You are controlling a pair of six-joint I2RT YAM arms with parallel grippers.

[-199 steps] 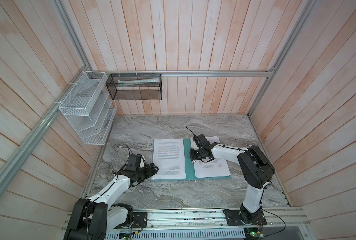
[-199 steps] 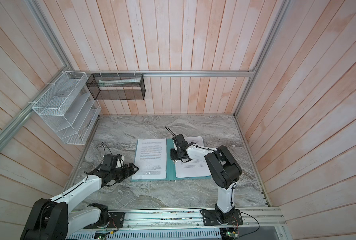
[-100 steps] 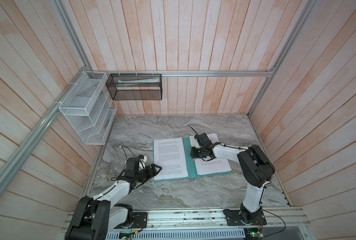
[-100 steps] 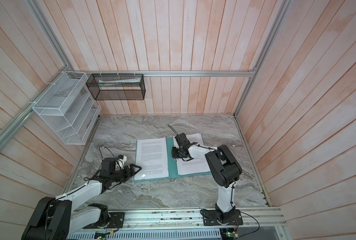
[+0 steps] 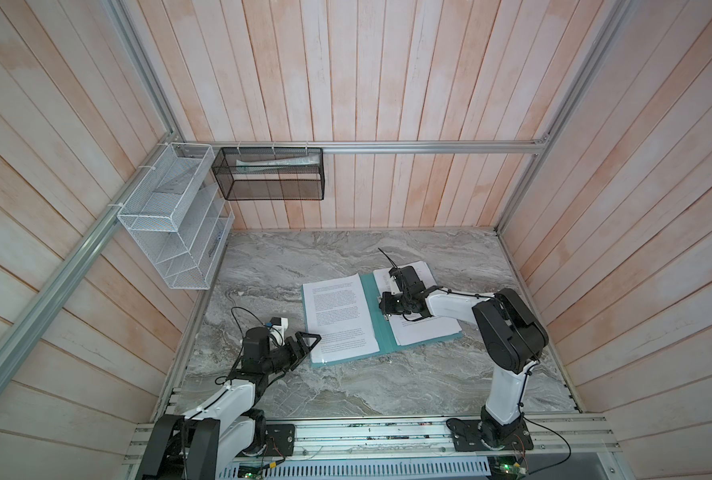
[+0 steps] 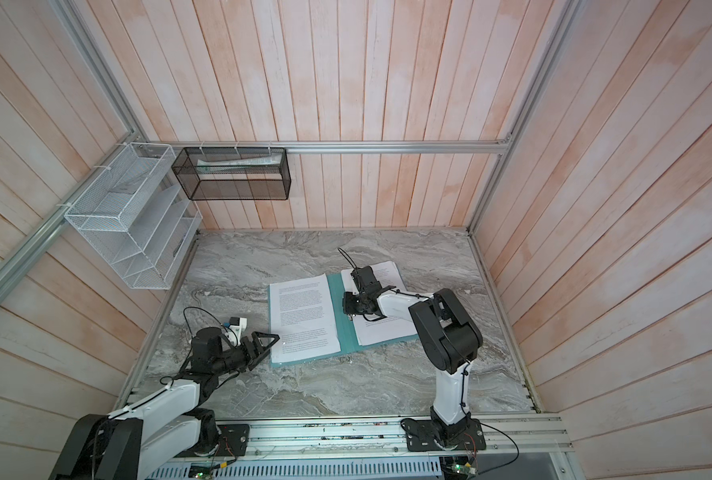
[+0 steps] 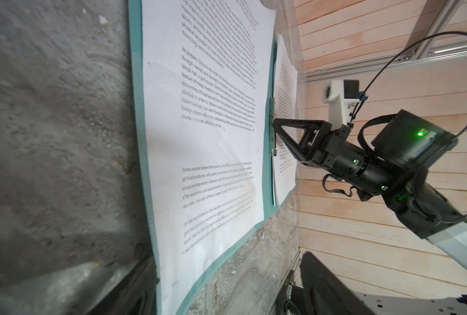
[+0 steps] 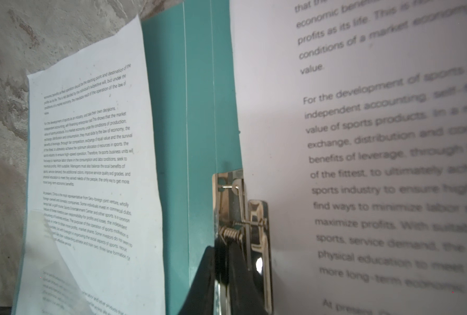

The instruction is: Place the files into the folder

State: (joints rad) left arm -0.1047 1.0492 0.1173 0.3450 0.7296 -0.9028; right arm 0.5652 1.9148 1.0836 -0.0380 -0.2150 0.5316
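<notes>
Folder [image 5: 383, 335] open flat on the counter [image 5: 346, 395]; files [image 5: 337, 316] spread over both its flaps.
Right gripper [image 5: 385, 306] sits at the folder's spine, closed narrow on the metal clip [image 8: 240, 212], apparently by its lever. Left gripper [image 5: 313, 341] hovers at the folder's near-left corner, jaws wide, nothing in them. Printed sheets overlap on the folder's left flap; more lie on its right flap, one edge beside the clip. Judgement: the paper is light, limp and slick against the smooth cover, so it will likely slide or buckle rather than lift cleanly. The best hold is probably a pinch on the sheets' free corner at the folder's near-left rim, keeping them flat while drawing them toward the spine.
</notes>
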